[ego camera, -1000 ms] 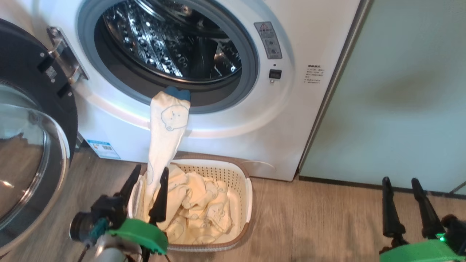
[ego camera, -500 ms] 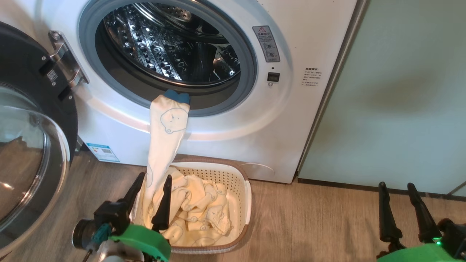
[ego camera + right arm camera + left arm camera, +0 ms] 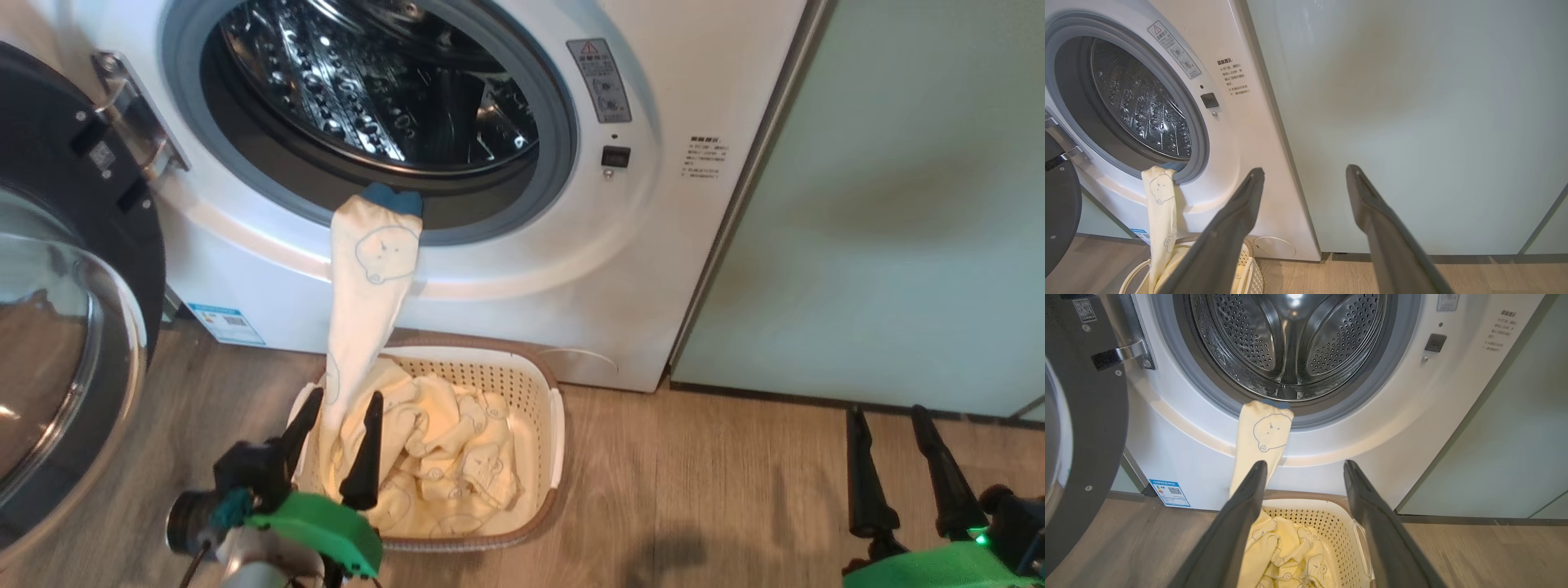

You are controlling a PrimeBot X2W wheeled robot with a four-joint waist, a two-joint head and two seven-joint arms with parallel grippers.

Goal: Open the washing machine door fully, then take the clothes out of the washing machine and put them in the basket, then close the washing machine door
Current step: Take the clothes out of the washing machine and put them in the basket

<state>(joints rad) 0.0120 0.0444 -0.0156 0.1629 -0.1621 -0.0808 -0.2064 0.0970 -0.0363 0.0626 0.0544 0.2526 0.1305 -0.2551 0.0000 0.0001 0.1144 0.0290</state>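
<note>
Door (image 3: 41, 139): swung wide at the left, off the washer (image 3: 522, 269) mouth.
Clothes (image 3: 457, 457): most lie heaped in the basket (image 3: 522, 371), which stands on the floor (image 3: 694, 490) close against the washer's foot.
Hanging piece (image 3: 367, 286): one long strip is caught by its blue end (image 3: 392, 196) on the gasket (image 3: 565, 139) lip. It hangs down the washer front, with its lower part in the basket's left end.
Drum (image 3: 367, 82): what shows of it is bare steel.
Handling: the cloth looks light, thin and limp. It will likely sag and stretch rather than keep a shape, and nothing in it can break. The blue end may drag on the rubber, so a steady pull outward and down looks safer than a jerk.
Where to grip: mid-length, below the bear face, where the strip hangs free of the washer front.
Left claw (image 3: 344, 396): spread wide and holding nothing, low over the basket's left end, fingers (image 3: 359, 457) pointing up toward the washer.
Piece against left claw: in the head view the strip runs down between the fingers. In the left wrist view it lies behind the finger on that view's left, not in the gap. It probably hangs just beyond and to one side, so the jaws are not around it.
Right claw (image 3: 886, 411): spread wide and empty, low at the right before the green panel (image 3: 898, 204), well apart from the clothes.
Stage: freeing this last piece looks next, and the door is not yet closed.
</note>
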